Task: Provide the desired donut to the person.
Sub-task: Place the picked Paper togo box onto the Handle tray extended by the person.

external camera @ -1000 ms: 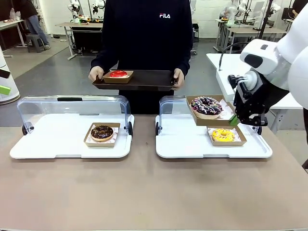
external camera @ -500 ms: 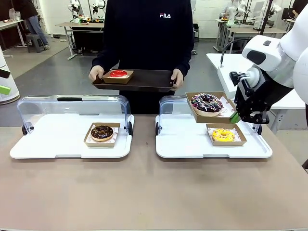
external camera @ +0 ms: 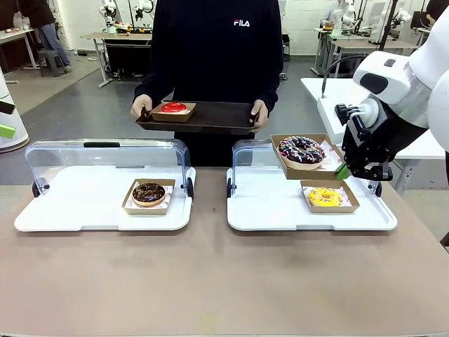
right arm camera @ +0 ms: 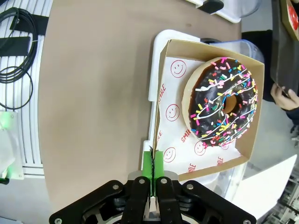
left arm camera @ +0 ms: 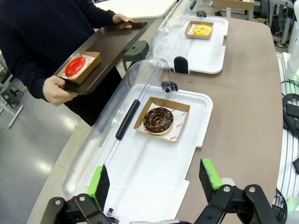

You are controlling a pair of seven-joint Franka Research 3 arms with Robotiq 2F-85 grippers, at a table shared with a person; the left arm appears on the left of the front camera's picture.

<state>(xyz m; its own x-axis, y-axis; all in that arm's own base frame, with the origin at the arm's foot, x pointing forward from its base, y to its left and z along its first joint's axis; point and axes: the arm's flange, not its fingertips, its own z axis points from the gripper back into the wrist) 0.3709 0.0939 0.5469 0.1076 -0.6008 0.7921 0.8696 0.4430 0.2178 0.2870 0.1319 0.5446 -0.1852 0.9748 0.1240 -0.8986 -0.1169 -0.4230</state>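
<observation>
My right gripper [external camera: 342, 170] is shut on the edge of a cardboard box [external camera: 287, 168] holding a chocolate donut with coloured sprinkles [external camera: 301, 150]. It holds the box in the air above the right white tray [external camera: 266, 210]. In the right wrist view the green pads [right arm camera: 153, 163] pinch the box wall beside the sprinkled donut [right arm camera: 224, 108]. The person [external camera: 210, 56] stands across the table holding a dark serving tray [external camera: 217, 116] in both hands, with a boxed red donut [external camera: 173, 107] on it. My left gripper [left arm camera: 154, 179] hangs open above the left white tray [left arm camera: 154, 172].
A boxed chocolate donut [external camera: 149, 193] lies on the left white tray [external camera: 70, 210], whose clear lid [external camera: 105, 158] is swung back. A boxed yellow donut [external camera: 326, 197] sits on the right tray under the held box. The near tabletop [external camera: 210, 281] is bare.
My right gripper held the sprinkled donut's box still above the right tray. The person's tray shifted only a little.
</observation>
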